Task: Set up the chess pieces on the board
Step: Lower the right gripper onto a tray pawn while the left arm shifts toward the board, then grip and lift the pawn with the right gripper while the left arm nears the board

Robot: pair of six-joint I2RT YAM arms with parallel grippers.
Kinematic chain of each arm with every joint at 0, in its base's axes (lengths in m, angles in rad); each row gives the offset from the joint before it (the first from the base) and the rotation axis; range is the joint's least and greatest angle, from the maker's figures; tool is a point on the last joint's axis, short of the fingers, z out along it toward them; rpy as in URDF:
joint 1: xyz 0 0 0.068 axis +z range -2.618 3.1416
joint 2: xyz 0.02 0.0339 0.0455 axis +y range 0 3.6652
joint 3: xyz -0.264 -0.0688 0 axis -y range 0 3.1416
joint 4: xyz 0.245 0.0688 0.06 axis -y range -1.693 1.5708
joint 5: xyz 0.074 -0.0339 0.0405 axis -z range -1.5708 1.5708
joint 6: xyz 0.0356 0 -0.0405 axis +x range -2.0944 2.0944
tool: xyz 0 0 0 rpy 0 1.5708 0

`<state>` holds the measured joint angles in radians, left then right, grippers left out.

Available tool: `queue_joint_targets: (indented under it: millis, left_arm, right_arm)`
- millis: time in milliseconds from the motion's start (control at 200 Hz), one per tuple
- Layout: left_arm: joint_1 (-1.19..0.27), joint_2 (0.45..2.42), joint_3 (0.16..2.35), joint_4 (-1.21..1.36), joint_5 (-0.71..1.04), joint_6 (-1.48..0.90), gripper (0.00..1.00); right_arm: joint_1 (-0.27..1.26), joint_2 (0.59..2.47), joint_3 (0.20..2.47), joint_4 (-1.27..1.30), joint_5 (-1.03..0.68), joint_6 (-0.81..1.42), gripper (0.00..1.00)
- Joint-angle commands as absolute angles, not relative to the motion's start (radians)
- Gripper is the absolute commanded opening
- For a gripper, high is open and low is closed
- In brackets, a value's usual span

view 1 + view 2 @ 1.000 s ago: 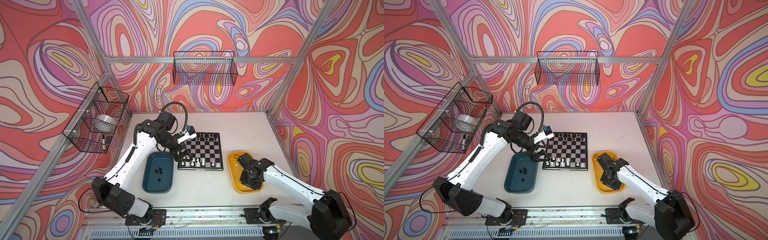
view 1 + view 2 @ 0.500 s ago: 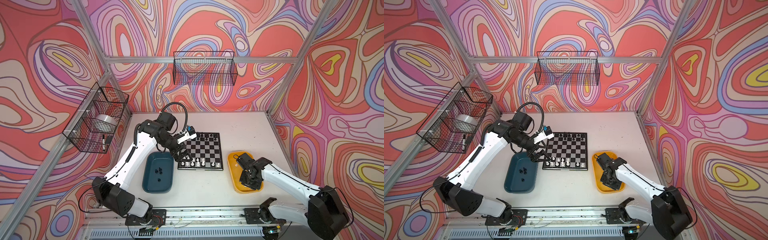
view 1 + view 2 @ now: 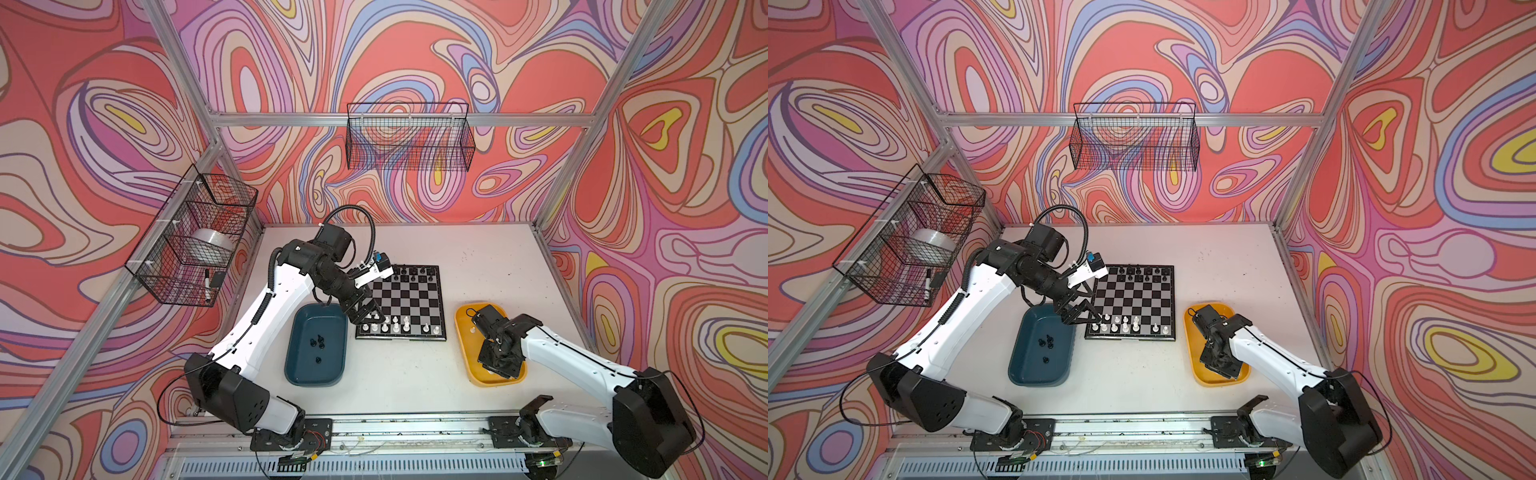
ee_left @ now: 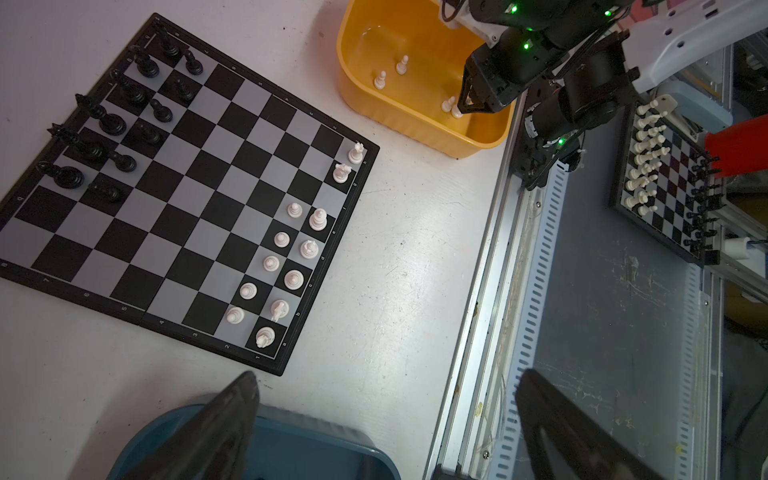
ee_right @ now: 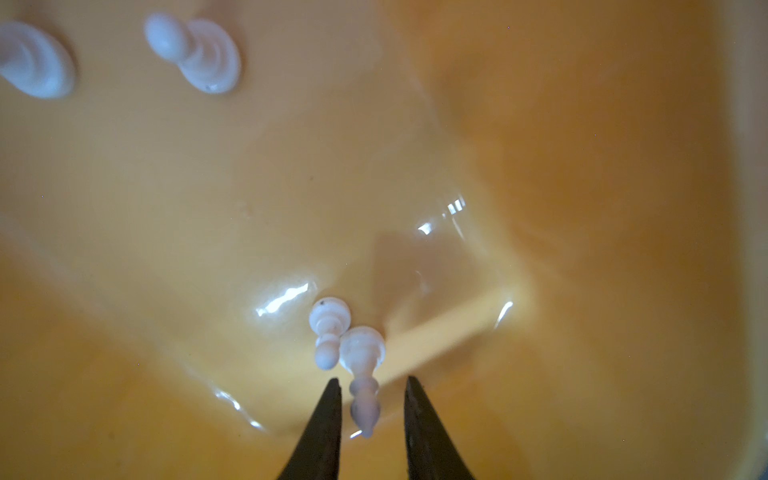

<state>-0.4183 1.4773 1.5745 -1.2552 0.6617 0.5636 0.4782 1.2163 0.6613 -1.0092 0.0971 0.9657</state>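
Note:
The board (image 3: 405, 299) lies mid-table, with black chess pieces (image 3: 415, 272) on its far rows and white ones (image 3: 395, 326) on its near rows. My left gripper (image 3: 368, 318) hangs wide open and empty over the board's near left corner, beside the teal tray (image 3: 299, 365). My right gripper (image 5: 372, 380) is down inside the yellow tray (image 3: 465, 320). Its jaws stand narrowly open on either side of a white bishop (image 5: 363, 399), with a thin gap on each side. A white pawn (image 5: 328, 332) leans against that bishop. Two more white pieces (image 5: 195, 54) stand farther off.
Several black pieces (image 3: 318, 343) lie in the teal tray. Wire baskets (image 3: 409, 137) hang on the back and left walls. A metal rail (image 3: 374, 428) runs along the table's front edge. Beyond it, the left wrist view shows another set-up chessboard (image 4: 665, 178).
The right gripper's jaws have narrowed around the white bishop in the yellow tray. The left arm has hardly moved.

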Motion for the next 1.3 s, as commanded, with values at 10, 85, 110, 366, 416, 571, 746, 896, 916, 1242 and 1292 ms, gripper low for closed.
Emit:
queue_joint_targets:
  millis: [10,85,110,366,416,571,746,896,916,1242,1292]
  left_arm:
    - [-0.423,1.49,1.561,-1.258,0.676,0.559,0.97]
    - [-0.422,1.491,1.56,-1.259,0.676,0.56,0.97]
    - [-0.423,1.491,1.561,-1.259,0.676,0.56,0.97]
    - [-0.423,1.492,1.56,-1.258,0.676,0.559,0.97]
    - [-0.423,1.493,1.559,-1.257,0.676,0.558,0.97]
    - [-0.422,1.488,1.557,-1.256,0.676,0.556,0.97]
    - [-0.422,1.485,1.552,-1.253,0.676,0.555,0.97]
    - [-0.423,1.482,1.55,-1.253,0.676,0.553,0.97]
    - [-0.423,1.482,1.55,-1.253,0.676,0.553,0.97]
    - [-0.422,1.483,1.55,-1.247,0.675,0.548,0.97]
    - [-0.422,1.482,1.549,-1.246,0.672,0.548,0.97]
  right_arm:
    - [0.473,1.231,0.66,-0.994,0.102,0.952,0.25]
    - [0.472,1.228,0.659,-0.994,0.1,0.952,0.24]
    - [0.472,1.228,0.658,-0.994,0.1,0.953,0.24]
    - [0.471,1.225,0.661,-0.994,0.097,0.946,0.18]
    - [0.473,1.223,0.66,-0.994,0.097,0.946,0.18]
    - [0.471,1.218,0.664,-1.003,0.095,0.942,0.15]
    - [0.473,1.218,0.672,-1.014,0.093,0.935,0.12]
    - [0.471,1.213,0.678,-1.029,0.093,0.927,0.1]
    - [0.472,1.212,0.679,-1.03,0.092,0.925,0.1]
    - [0.473,1.207,0.737,-1.074,0.081,0.89,0.1]
    - [0.472,1.206,0.747,-1.082,0.081,0.883,0.1]
